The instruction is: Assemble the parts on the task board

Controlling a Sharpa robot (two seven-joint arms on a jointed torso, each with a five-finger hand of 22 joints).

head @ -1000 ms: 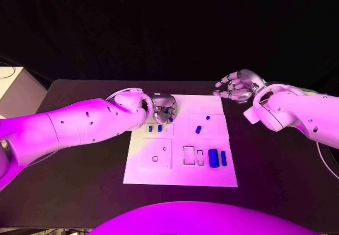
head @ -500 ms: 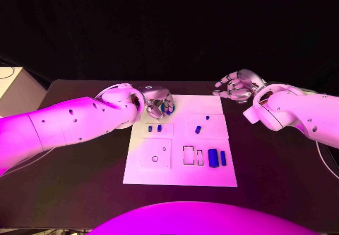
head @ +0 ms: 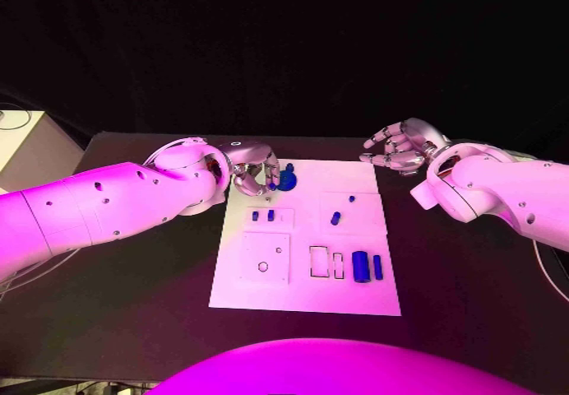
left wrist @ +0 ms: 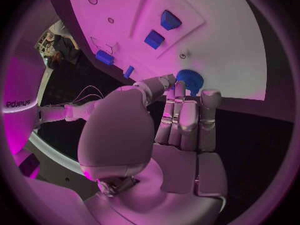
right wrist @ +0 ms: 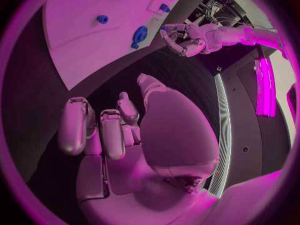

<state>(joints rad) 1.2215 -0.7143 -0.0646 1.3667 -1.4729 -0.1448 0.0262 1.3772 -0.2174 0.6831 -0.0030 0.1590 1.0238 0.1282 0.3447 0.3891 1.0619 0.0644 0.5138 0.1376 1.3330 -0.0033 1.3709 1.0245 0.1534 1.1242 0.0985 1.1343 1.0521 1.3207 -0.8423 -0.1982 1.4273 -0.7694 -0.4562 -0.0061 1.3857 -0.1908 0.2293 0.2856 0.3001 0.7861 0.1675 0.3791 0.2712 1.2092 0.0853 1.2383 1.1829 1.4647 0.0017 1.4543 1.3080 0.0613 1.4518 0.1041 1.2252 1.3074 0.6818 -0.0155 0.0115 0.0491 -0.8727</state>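
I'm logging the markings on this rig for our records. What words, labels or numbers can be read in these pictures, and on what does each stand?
Pale lettering on the left arm, seen in the left wrist view: too blurred to read surely.
Task board: outlines and holes, no readable text.
Blue parts: no markings to be read.

- The task board (head: 306, 296) lies at the middle of the table (head: 142, 321).
- The left hand (head: 252, 171) sits at the board's far left corner, a round part (head: 287, 178) at its fingertips.
- The right hand (head: 401, 146) hangs off the board's far right corner, apart from it.
- 2 small parts (head: 262, 216) stand on the board's left half, nearer than the round part.
- 2 long parts (head: 367, 267) lie toward the board's near right.
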